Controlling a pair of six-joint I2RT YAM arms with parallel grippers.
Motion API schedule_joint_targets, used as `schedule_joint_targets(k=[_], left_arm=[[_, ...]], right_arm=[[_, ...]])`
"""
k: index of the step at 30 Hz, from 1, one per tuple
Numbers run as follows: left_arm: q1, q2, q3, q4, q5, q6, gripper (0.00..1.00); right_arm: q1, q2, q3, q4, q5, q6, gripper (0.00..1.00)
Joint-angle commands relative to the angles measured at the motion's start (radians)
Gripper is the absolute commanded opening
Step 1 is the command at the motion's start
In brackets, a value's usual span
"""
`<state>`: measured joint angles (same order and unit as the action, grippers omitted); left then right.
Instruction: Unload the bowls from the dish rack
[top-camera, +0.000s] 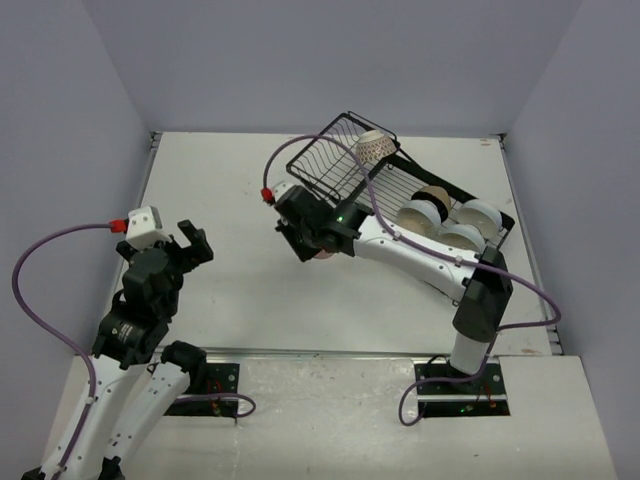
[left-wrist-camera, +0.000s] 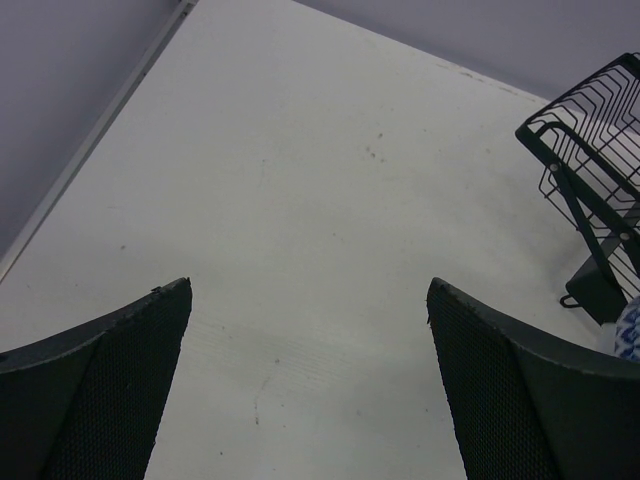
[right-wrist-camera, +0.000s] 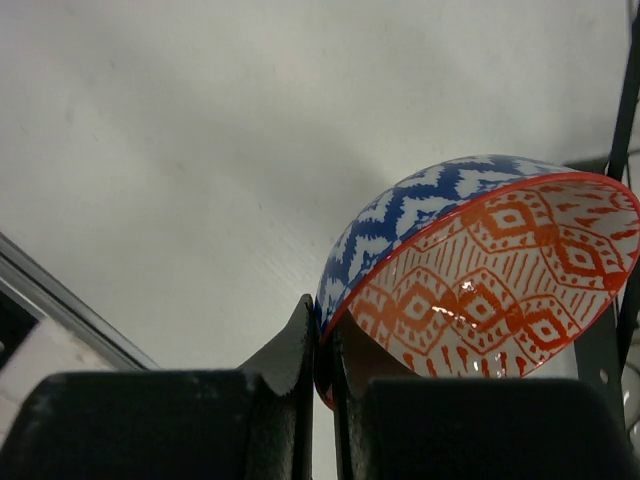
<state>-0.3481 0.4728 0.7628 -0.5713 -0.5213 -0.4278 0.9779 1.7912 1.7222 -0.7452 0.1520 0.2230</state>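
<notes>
Right hand (right-wrist-camera: 322, 345) is pinched tight on the rim of the zigzag bowl (right-wrist-camera: 470, 270), over the desk (right-wrist-camera: 180, 150) just beside the rack (top-camera: 316, 137). Left hand (left-wrist-camera: 310, 300) is spread wide, holding nothing. More bowls (top-camera: 420, 215) sit in the rack, the speckled one (top-camera: 373, 148) in its basket end.

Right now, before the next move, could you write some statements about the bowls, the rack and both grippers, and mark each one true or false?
1. The right gripper is shut on the rim of the blue zigzag bowl. True.
2. The left gripper holds a white bowl. False: it is open and empty.
3. A brown speckled bowl lies in the basket section of the dish rack. True.
4. The dish rack has no other bowls. False: white bowls and a tan bowl stand in its long tray.
5. The blue zigzag bowl is plain white inside. False: it has an orange pattern.
</notes>
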Motion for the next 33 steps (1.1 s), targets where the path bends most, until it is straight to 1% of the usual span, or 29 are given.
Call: schedule_joint_targets(k=[1,2,4,9,11,23,25,26,29,30,32,33], left_arm=[[0.008,-0.013,0.027,-0.001,-0.016,-0.011,1.0],[0.008,-0.013,0.027,0.001,-0.014,-0.011,1.0],[0.008,-0.022,0.023,0.004,-0.003,-0.008,1.0],[0.008,-0.036,0.015,0.01,0.015,-0.002,1.0],[0.008,-0.036,0.012,0.016,0.026,0.001,1.0],[0.008,-0.033,0.013,0.013,0.029,0.004,1.0],[0.008,-0.031,0.013,0.013,0.03,0.006,1.0],[0.008,-0.028,0.013,0.014,0.029,0.006,1.0],[0.008,-0.03,0.015,0.013,0.027,0.006,1.0],[0.008,-0.028,0.015,0.011,0.026,0.004,1.0],[0.008,-0.028,0.017,0.008,0.021,0.003,1.0],[0.008,-0.026,0.018,0.007,0.021,0.003,1.0]], right_arm=[[0.048,-0.05,-0.081,-0.169,0.195,0.027,0.0],[0.079,-0.049,-0.102,-0.193,0.202,0.036,0.0],[0.1,-0.035,-0.16,-0.213,0.236,0.084,0.0],[0.142,-0.009,-0.285,-0.194,0.184,0.144,0.0],[0.165,0.013,-0.308,-0.187,0.144,0.151,0.0],[0.246,0.126,-0.274,-0.189,0.089,0.213,0.0],[0.255,0.142,-0.265,-0.197,0.09,0.216,0.07],[0.258,0.145,-0.262,-0.194,0.09,0.216,0.09],[0.266,0.119,-0.268,-0.166,0.081,0.202,0.31],[0.266,0.109,-0.266,-0.164,0.083,0.202,0.41],[0.269,0.074,-0.265,-0.166,0.087,0.194,0.46],[0.269,0.06,-0.263,-0.169,0.092,0.19,0.55]])
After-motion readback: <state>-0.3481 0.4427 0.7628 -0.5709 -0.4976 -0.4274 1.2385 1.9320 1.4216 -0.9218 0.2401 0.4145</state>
